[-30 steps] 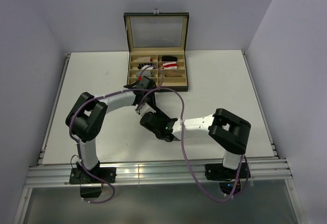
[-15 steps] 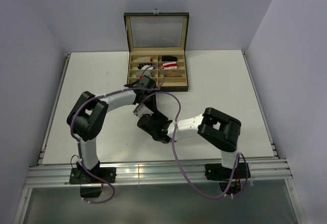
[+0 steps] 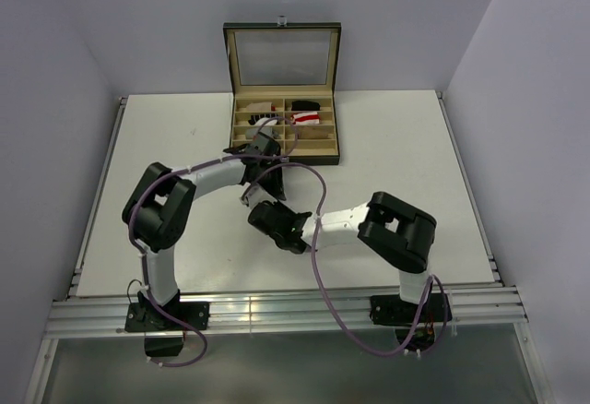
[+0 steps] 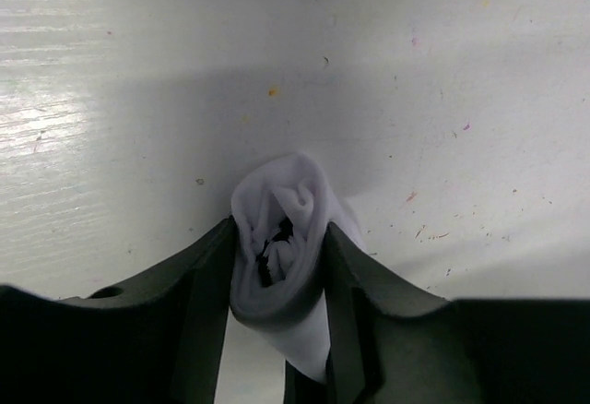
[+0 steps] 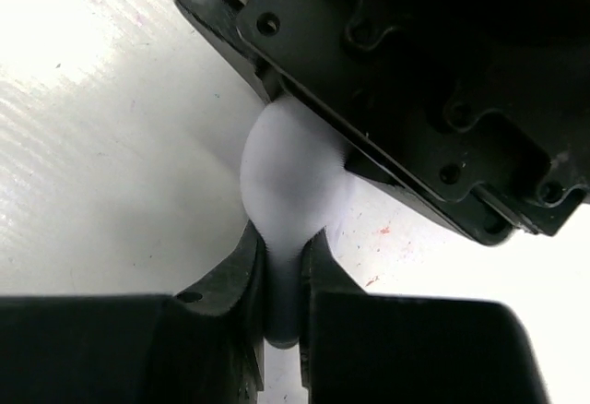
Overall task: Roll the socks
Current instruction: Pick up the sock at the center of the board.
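A white sock (image 4: 293, 190), rolled into a bundle with dark trim inside the fold, sits between the jaws of my left gripper (image 4: 278, 238), which is opening around it above the table. In the right wrist view the same white sock (image 5: 290, 178) bulges out under the left gripper's black body (image 5: 415, 81). My right gripper (image 5: 284, 249) is shut on the sock's loose end. Seen from the top, the left gripper (image 3: 267, 181) and right gripper (image 3: 262, 208) meet mid-table and hide the sock. A red-and-white sock (image 3: 307, 119) lies in the box.
An open compartment box (image 3: 241, 143) with a raised glass lid (image 3: 281, 58) stands at the back centre, just beyond the left wrist. It holds small dark rolled bundles (image 3: 305, 105). The white table (image 3: 396, 146) has raised side rails. Purple cables loop over both arms.
The right gripper has closed on the sock's loose end and its arm has drawn in toward the left gripper. The left wrist has stayed in place.
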Available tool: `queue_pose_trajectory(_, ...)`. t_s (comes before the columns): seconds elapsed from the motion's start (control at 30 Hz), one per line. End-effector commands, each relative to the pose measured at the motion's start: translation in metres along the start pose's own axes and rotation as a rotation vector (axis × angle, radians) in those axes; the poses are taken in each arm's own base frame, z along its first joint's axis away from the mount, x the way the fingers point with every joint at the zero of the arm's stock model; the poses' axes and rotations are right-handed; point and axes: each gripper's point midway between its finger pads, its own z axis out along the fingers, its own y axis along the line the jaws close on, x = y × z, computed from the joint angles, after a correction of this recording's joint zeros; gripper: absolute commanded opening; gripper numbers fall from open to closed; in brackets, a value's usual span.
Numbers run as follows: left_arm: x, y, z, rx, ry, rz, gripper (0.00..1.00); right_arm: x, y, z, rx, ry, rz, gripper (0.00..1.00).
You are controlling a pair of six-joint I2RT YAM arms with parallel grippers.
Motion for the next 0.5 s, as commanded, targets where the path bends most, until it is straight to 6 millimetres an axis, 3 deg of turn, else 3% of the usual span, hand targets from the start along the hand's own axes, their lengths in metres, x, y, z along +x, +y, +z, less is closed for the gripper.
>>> queue_pose_trajectory(0.0, 0.02, 0.013, -0.002, -0.076, 0.079, 0.018, 0.49, 0.043, 0.011, 0.007, -0.153, 0.165, 0.076, 0.0)
queue_pose_trajectory(0.1, -0.014, 0.013, -0.019, -0.074, -0.008, -0.025, 0.57, 0.042, 0.014, -0.001, -0.219, 0.163, 0.094, 0.0)
queue_pose_trajectory(0.13, -0.051, 0.015, -0.041, -0.052, -0.103, -0.08, 0.66, 0.038, 0.017, -0.011, -0.295, 0.144, 0.11, 0.0)
queue_pose_trajectory(0.27, -0.091, 0.023, -0.069, -0.038, -0.21, -0.144, 0.74, 0.029, 0.013, -0.022, -0.35, 0.113, 0.132, 0.0)
queue_pose_trajectory(0.43, -0.133, 0.034, -0.123, 0.019, -0.371, -0.238, 0.8, 0.005, -0.002, -0.04, -0.412, 0.04, 0.104, 0.0)
queue_pose_trajectory(0.47, -0.147, 0.039, -0.144, 0.043, -0.436, -0.259, 0.82, -0.003, -0.006, -0.043, -0.425, 0.022, 0.1, 0.0)
